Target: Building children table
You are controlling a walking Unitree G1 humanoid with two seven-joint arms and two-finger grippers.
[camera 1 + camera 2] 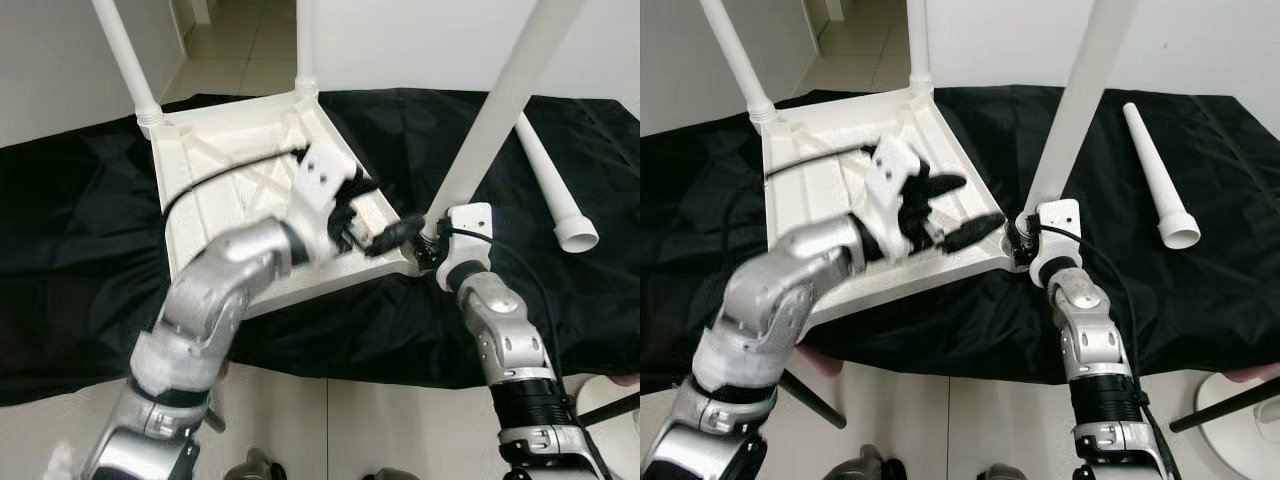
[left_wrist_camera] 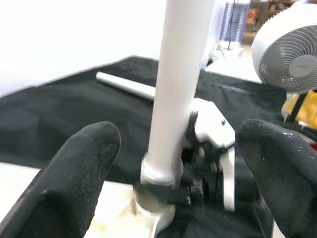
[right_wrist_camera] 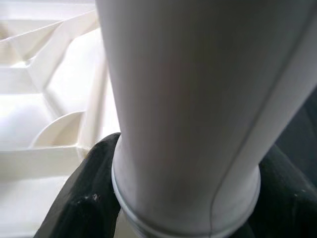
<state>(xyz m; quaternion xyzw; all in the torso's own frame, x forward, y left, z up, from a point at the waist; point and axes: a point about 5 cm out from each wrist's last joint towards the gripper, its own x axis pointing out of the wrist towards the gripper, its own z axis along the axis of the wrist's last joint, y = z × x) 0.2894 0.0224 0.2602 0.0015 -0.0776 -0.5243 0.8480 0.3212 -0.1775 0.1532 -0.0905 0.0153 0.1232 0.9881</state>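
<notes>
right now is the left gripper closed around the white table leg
No, the left gripper is open, its two black fingers spread apart on either side of the white plastic table leg without touching it.

Glossy plastic table (image 1: 215, 190), matt black cloth (image 1: 80, 240)

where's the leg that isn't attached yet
The loose table leg lies on the black cloth to the robot's right, beyond the right gripper.
</notes>
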